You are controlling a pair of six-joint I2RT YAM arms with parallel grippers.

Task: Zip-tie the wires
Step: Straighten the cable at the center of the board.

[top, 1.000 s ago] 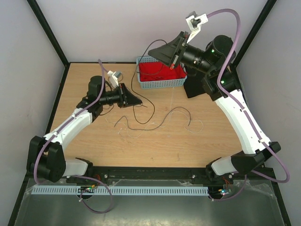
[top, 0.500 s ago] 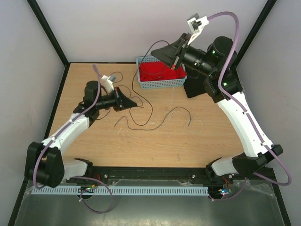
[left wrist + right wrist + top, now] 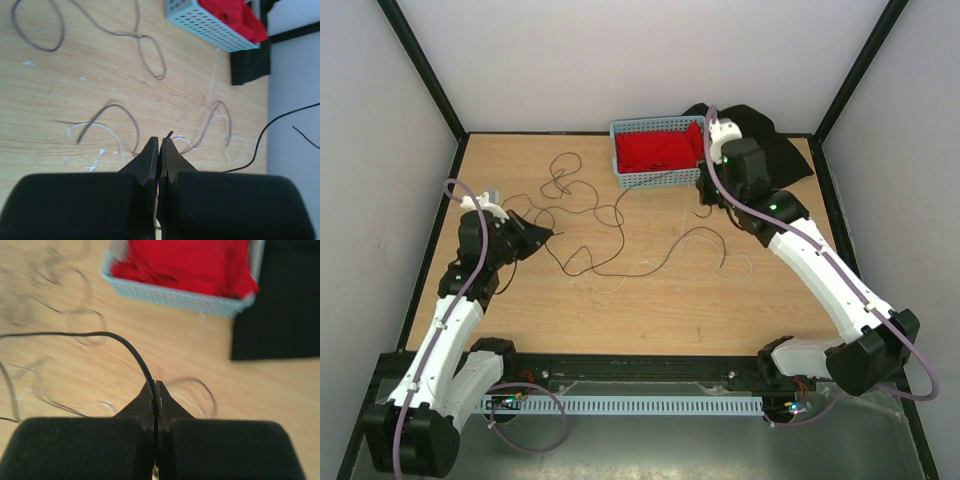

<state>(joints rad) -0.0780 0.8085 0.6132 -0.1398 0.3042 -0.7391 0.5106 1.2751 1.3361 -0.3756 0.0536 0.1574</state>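
Stretching the wires across mid-worktop: left gripper has clamped shut on a black one and backed to the worktop's left edge. Right gripper, pinching a black one too, dropped beside the basket. The zip tie lies untouched by the basket, so bundling hasn't begun.

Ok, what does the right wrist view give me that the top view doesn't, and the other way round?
Right wrist only: the right gripper seen close, pinched shut on a black wire. Top only: the left gripper and the full spread of the wires across the table. Both: the blue basket holding red cloth.
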